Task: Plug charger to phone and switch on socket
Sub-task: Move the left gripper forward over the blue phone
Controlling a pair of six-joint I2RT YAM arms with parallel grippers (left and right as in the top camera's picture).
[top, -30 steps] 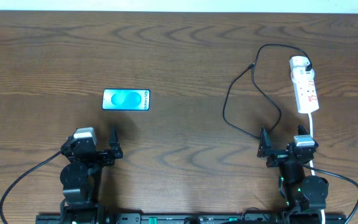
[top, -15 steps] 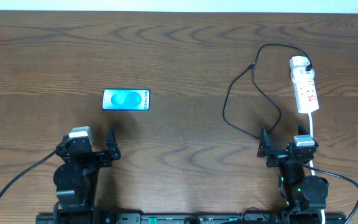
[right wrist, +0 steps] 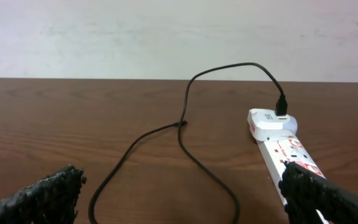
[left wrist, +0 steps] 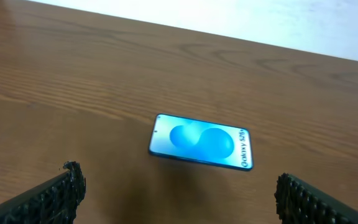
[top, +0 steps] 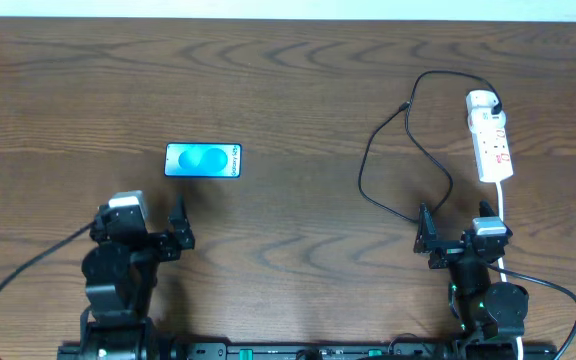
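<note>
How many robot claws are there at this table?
2. The left gripper hangs open near the phone; the right gripper hangs open beside the white cord of the socket. No others appear hidden.

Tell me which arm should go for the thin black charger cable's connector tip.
Right. The thin black charger cable loops just ahead of the open right pincer, and its connector tip lies on that side too. The open left pincer faces the flat cyan-screened phone, far from the cable.

Phone (top: pixel 202 160) left; socket (top: pixel 491 140) far right, charger (top: pixel 360 176) betw
</note>
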